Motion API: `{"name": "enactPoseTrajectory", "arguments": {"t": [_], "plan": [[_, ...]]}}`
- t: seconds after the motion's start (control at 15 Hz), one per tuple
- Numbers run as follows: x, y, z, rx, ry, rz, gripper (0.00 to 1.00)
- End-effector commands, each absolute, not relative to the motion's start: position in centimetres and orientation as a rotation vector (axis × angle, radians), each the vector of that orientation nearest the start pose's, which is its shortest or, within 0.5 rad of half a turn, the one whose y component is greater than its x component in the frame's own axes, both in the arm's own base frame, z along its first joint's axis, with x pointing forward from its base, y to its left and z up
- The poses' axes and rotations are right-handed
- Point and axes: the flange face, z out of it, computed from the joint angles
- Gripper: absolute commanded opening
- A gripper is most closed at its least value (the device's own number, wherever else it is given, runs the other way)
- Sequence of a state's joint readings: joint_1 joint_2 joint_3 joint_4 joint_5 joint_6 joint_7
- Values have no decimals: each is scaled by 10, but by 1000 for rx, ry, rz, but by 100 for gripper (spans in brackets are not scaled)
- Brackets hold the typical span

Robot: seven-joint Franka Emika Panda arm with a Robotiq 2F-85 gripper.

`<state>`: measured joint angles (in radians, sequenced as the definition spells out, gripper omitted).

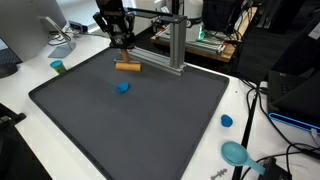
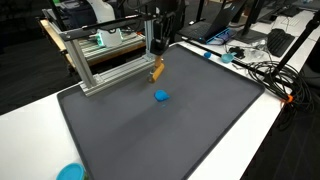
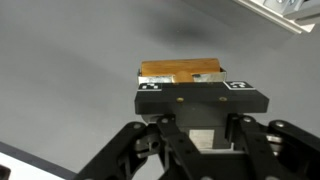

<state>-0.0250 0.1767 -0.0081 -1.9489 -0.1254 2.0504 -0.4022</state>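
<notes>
Robotics lab, aluminium extrusion frame (image 1: 172,40), tangled cables (image 2: 262,72), computer monitor (image 1: 25,25), white workbench (image 1: 20,90) with dark mat (image 1: 130,120).

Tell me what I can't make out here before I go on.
Where the jaws grip the wooden piece: wrist view, its own body hides the jaws.
Wooden piece near side: wrist view, behind the hand.
Blue piece shape: too small in both exterior views.

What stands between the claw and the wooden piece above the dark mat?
Nothing visible. The claw holds the wooden piece, lifted above the mat. The blue piece lies apart, toward the middle of the mat, and the metal frame stands beside the wooden piece.
</notes>
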Motion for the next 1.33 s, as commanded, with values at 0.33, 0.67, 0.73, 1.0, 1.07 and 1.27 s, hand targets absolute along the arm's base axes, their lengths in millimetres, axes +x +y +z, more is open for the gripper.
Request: {"name": "enactPoseTrajectory", "arguments": {"t": [0.33, 0.67, 0.73, 1.0, 1.07, 1.27], "plan": [[610, -43, 422, -2893, -1358, 339, 22], [612, -44, 415, -2860, -1379, 320, 47], [613, -44, 413, -2855, -1386, 323, 22], [603, -58, 451, -2815, -1658, -6, 22], [601, -63, 452, -2786, -1696, -75, 22], [592, -75, 449, -2629, -1801, -216, 22]]}}
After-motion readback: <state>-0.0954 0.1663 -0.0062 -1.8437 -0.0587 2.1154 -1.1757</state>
